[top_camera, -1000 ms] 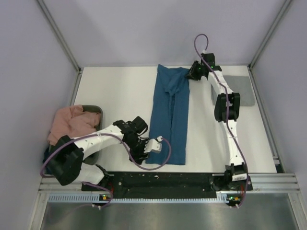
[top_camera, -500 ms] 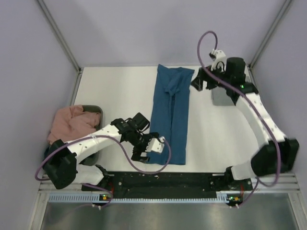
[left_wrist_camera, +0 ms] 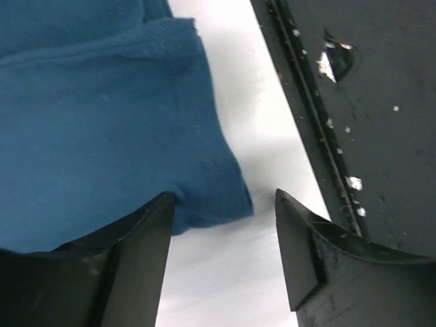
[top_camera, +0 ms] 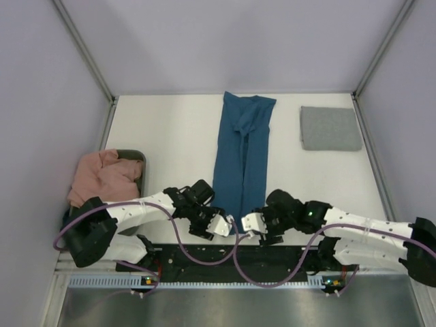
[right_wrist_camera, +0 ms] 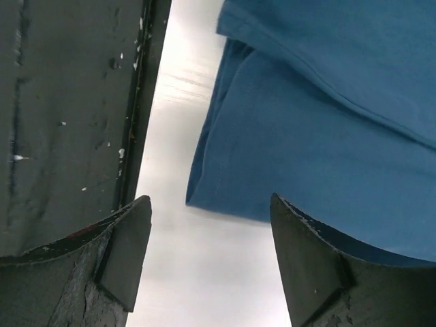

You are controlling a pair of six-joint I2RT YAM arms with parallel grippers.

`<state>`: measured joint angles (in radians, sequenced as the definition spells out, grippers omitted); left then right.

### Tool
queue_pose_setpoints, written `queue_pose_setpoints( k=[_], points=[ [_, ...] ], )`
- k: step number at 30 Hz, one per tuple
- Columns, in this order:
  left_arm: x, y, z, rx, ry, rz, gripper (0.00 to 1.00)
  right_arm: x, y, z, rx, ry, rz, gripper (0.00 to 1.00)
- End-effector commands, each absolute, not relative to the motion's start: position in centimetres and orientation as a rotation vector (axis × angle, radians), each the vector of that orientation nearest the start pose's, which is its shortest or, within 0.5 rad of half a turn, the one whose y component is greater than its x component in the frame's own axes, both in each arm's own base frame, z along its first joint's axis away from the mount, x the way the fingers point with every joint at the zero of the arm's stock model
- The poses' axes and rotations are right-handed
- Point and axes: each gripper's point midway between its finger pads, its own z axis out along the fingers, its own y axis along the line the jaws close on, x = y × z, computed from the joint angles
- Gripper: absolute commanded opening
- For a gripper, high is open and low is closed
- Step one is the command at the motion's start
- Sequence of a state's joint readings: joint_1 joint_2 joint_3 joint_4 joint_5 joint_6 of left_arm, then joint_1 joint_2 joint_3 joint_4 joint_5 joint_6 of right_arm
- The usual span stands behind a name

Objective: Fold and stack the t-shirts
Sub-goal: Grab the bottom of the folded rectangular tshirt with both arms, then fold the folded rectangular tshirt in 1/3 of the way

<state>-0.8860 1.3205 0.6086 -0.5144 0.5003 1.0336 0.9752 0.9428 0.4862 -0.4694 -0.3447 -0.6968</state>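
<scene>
Teal-blue soft cloth t-shirt [top_camera: 242,160]: folded to a long strip, flat mid-table, one short end at near edge.
L gripper [left_wrist_camera: 223,197]: jaws wide, nothing held. Strip's near-L corner lies betw. the fingertips, on table.
R gripper [right_wrist_camera: 210,199]: jaws wide, empty. Near-R corner betw. its fingertips.
Grey folded cloth t-shirt [top_camera: 330,127]: far R, well apart.
Salmon-pink crumpled cloth t-shirt [top_camera: 102,176]: at L edge.

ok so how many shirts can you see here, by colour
teal-blue t-shirt: 1
grey t-shirt: 1
salmon-pink t-shirt: 1
total: 3 clearly in view
</scene>
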Motion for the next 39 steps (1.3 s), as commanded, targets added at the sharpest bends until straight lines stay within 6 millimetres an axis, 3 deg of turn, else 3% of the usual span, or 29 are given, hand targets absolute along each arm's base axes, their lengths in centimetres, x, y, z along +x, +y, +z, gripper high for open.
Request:
queue_pose_setpoints(
  k=[1, 4, 6, 8, 9, 10, 13, 16, 19, 22, 25, 29, 30, 33, 39],
  points=[
    [13.0, -23.1, 0.9, -2.946, -1.894, 0.724, 0.6, 13.1, 22.3, 3.9, -2.046, 1.413, 0.242, 0.69],
    [12.7, -22.8, 0.5, -2.935, -1.878, 0.726, 0.44, 13.1, 22.9, 2.9, -2.067, 1.42, 0.248, 0.66],
    [12.6, -22.7, 0.3, -2.925, -1.883, 0.727, 0.32, 12.7, 22.7, 2.0, -2.105, 1.438, 0.242, 0.49],
    [12.6, -22.7, 0.4, -2.909, -1.901, 0.723, 0.07, 12.5, 21.9, 1.2, -2.154, 1.48, 0.203, 0.3],
    [12.5, -22.6, 0.6, -2.897, -1.912, 0.728, 0.0, 12.2, 21.7, 0.9, -2.182, 1.494, 0.195, 0.16],
    [12.4, -22.7, 1.0, -2.884, -1.925, 0.745, 0.0, 11.8, 21.5, 1.0, -2.209, 1.502, 0.198, 0.02],
    [10.0, -22.3, 3.6, -2.807, -1.867, 0.893, 0.0, 8.9, 21.7, 2.5, -2.276, 1.469, 0.299, 0.0],
    [7.2, -21.5, 7.2, -2.751, -1.8, 1.058, 0.0, 6.5, 22.8, 6.2, -2.21, 1.445, 0.455, 0.0],
    [8.5, -22.2, 9.5, -2.717, -1.937, 1.025, 0.0, 6.4, 23.6, 10.2, -2.063, 1.369, 0.539, 0.0],
    [13.7, -23.9, 11.1, -2.705, -2.252, 0.842, 0.0, 10.9, 23.6, 13.1, -1.825, 1.404, 0.527, 0.0],
    [19.1, -25.1, 12.7, -2.599, -2.495, 0.729, 0.0, 16.8, 22.9, 14.6, -1.64, 1.428, 0.446, 0.0],
    [26.8, -26.0, 14.4, -2.448, -2.798, 0.655, 0.0, 23.4, 22.7, 15.6, -1.519, 1.432, 0.35, 0.0],
    [28.5, -26.1, 14.4, -2.442, -2.828, 0.627, 0.0, 24.5, 22.5, 14.9, -1.515, 1.46, 0.354, 0.0],
    [31.8, -26.4, 13.7, -2.417, -2.834, 0.56, 0.0, 28.0, 22.5, 14.2, -1.518, 1.485, 0.327, 0.0],
    [36.3, -27.3, 11.7, -2.337, -2.884, 0.506, 0.0, 34.2, 20.9, 13.2, -1.484, 1.556, 0.273, 0.0]
  ],
)
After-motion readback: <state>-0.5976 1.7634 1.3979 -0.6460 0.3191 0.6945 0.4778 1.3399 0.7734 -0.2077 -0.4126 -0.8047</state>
